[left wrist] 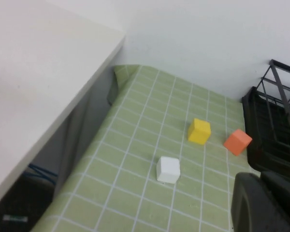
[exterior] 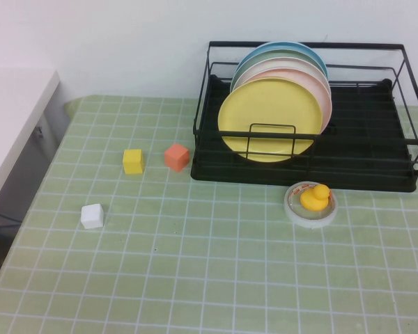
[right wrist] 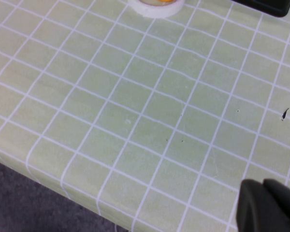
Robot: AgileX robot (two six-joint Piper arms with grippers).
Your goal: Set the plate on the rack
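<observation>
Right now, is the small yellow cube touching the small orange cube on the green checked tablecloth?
Apart. The high view shows bare cloth between the small yellow cube and the small orange cube.

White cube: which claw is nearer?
Left. The left claw hangs shut high above the table, with the white cube in its view; the right claw, also shut, is over bare cloth with no cube in its view.

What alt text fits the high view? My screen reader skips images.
A yellow plate stands upright at the front of a row of plates in a black wire rack on a green checked table. Neither end effector appears; both are shut.
</observation>
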